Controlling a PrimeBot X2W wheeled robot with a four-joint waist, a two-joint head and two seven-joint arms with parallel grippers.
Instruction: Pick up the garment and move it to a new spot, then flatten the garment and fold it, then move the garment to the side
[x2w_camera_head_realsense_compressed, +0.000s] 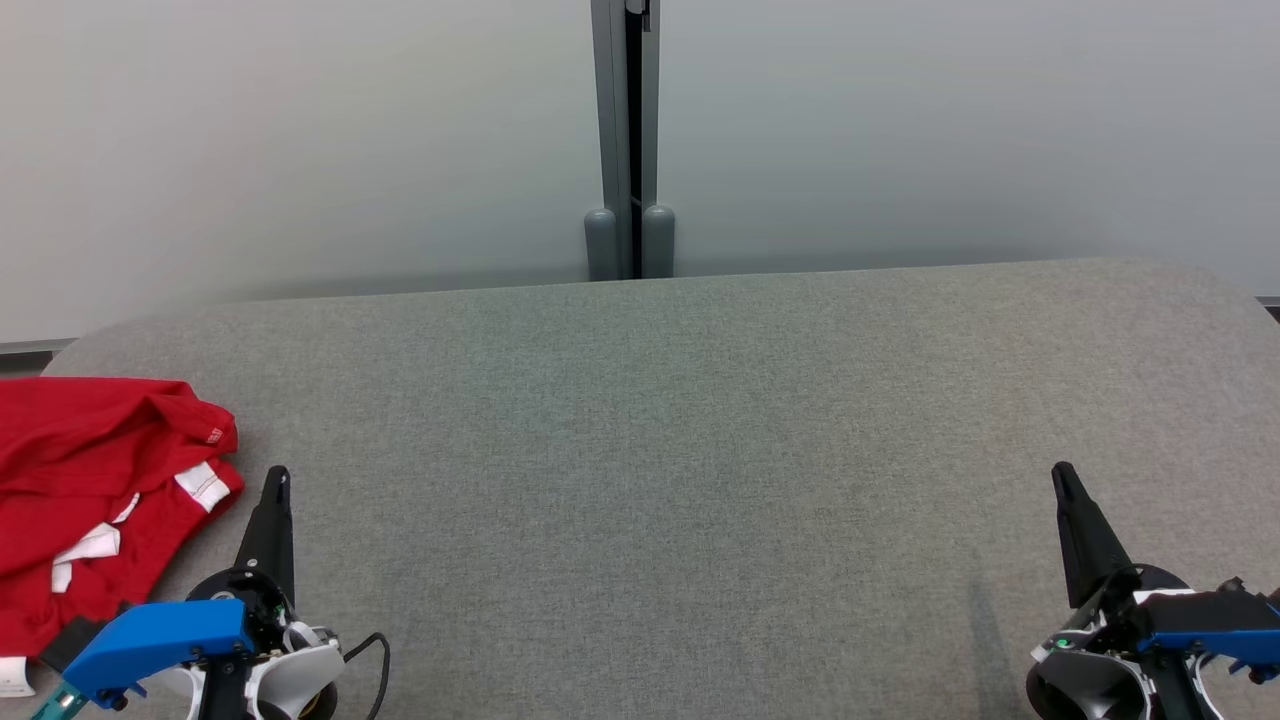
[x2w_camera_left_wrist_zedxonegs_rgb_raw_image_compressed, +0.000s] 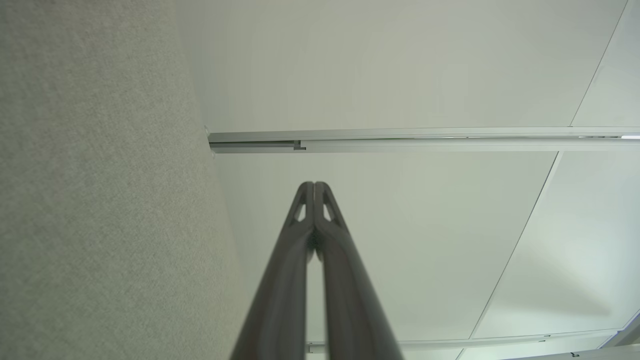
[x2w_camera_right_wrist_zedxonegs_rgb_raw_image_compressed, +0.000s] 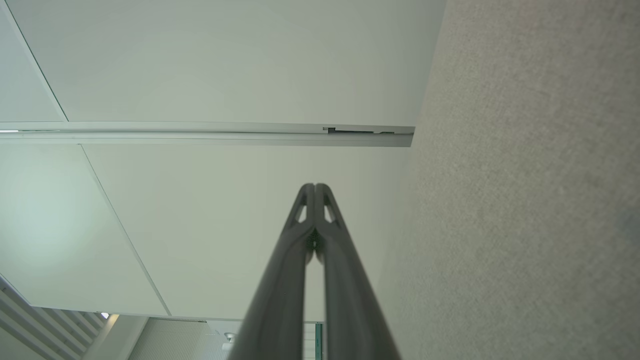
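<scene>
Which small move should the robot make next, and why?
Probably open the left gripper and move it left onto the red garment: it lies crumpled and untouched at the left edge of the table, beside that shut gripper, while the right gripper, also shut, is far across.

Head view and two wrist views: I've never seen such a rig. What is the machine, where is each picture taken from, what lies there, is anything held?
It is a wheeled robot with two arms, each ending in a gripper of two long dark fingers. The head view looks down from its head at a grey table: left gripper at lower left, right gripper at lower right. Each wrist view looks from a wrist along that gripper's fingers, past the table toward pale wall panels. A crumpled red garment with white trim lies at the table's left edge, next to the left gripper, whose fingers are off it. Both grippers are shut and hold nothing.
</scene>
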